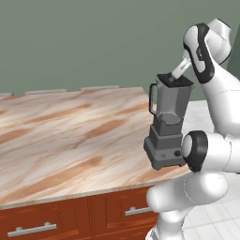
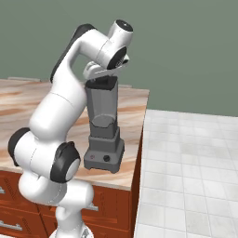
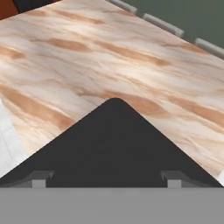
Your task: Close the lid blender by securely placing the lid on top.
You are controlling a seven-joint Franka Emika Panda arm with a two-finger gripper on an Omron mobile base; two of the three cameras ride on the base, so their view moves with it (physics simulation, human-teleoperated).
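- The left base view looks forward and down from behind the arm's left side, across the marble counter [image 1: 61, 136] toward the green wall [image 1: 84, 42].
- The right base view looks from behind the arm's right, taking in the tiled floor [image 2: 190, 172].
- Both share the blender [image 1: 168, 123] at the counter's corner.
- The hand view sits close above the lid [image 3: 111, 144], looking down over the counter.

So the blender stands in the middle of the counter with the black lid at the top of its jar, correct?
Not the middle: the blender stands at the counter's corner, by its right-hand end and front edge, as the right base view shows. The black lid is at the jar's top.
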